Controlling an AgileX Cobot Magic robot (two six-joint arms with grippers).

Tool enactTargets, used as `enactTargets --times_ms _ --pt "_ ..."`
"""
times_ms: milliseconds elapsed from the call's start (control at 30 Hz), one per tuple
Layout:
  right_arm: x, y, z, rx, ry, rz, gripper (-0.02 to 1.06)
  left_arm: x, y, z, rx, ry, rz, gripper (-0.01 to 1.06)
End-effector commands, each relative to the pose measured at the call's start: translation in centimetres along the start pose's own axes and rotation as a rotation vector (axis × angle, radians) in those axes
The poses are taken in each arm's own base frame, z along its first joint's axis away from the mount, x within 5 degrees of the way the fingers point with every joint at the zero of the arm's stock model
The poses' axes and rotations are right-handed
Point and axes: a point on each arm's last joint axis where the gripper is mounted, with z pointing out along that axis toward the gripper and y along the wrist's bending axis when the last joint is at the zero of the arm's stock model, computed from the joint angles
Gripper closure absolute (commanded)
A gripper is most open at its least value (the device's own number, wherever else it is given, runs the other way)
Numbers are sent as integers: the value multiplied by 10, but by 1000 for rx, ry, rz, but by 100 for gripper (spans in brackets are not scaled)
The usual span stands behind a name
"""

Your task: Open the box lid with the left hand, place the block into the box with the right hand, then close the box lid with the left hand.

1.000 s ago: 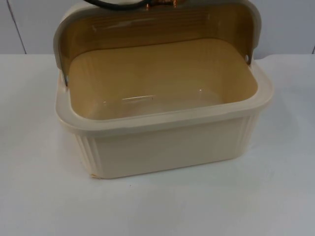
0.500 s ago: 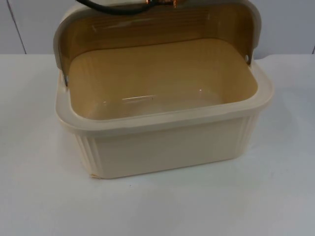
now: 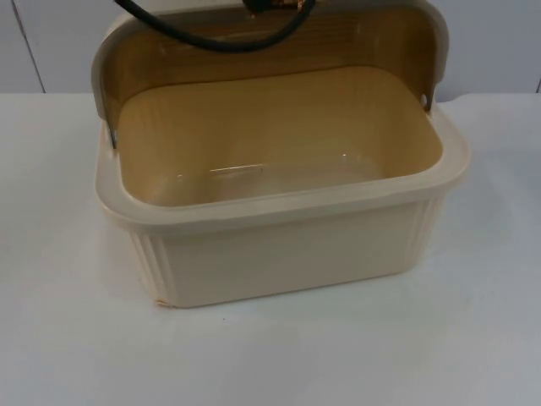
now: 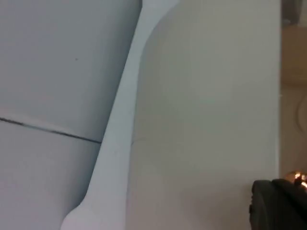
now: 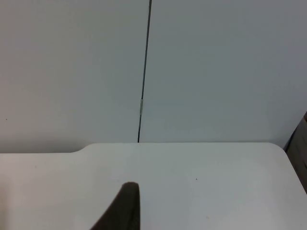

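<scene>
Shifted since half a second earlier: the left gripper [image 3: 275, 7], its black and copper-coloured part a little further left and lower at the top edge of the raised lid; box and lid unchanged in place. Item, table [image 3: 270, 355]: white top, bare in the near foreground. Item, box [image 3: 287, 254]: cream plastic, rectangular, ribbed at its near corners, with a broad rounded rim; it stood on the table at the middle, its near-left corner turned slightly toward the viewer. Its amber-toned interior lay open to view, with light reflected on the floor. Item, lid [image 3: 355, 46]: swung up and back on side pivots, standing roughly upright over the far wall of the box, inner face toward the viewer. The left gripper sat at or just behind the lid's upper edge; whether it gripped the lid could not be told. Item, right gripper [image 5: 125, 208]: held above the table and facing the far edge; its grip state could not be told either. Item, partition wall [image 3: 490, 42]: grey panels with a vertical seam, closing the table at the far side.
</scene>
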Motion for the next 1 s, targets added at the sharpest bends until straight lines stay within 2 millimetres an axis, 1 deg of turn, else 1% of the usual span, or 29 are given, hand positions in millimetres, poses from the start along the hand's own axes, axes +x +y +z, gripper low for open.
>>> enactTargets --times_ms 0,133,233,433,567,600,700,800,867,900,967 --pt "-2 -1 -3 7 -11 3 -1 -4 -7 1 39 0 -14 105" --pt "-2 -1 -3 7 -11 3 -1 -9 -15 4 46 15 -26 105" --pt "-3 4 -3 -16 -13 -11 -1 -11 -17 5 34 38 -50 105" --pt "-3 9 -3 -41 -17 -22 -1 -10 -19 3 44 67 -57 105" --pt "-3 9 -3 -40 -19 -22 -1 -6 -24 -2 49 74 -55 105" --pt "-3 9 -3 -40 -19 -22 -1 -2 -28 -4 44 75 -56 105" --pt "-4 9 -3 -40 -21 -22 -1 2 -32 -6 25 65 -61 105" --pt "-4 9 -3 -40 -21 -22 -1 6 -39 -5 -10 40 -116 105" --pt "-4 9 -3 -40 -21 -22 -1 8 -46 -2 -9 39 -117 105" --pt "-4 9 -3 -40 -21 -22 -1 8 -46 -2 -9 39 -117 105" --pt "-3 9 -3 -42 -17 -20 -1 8 -55 1 -14 28 -125 105"
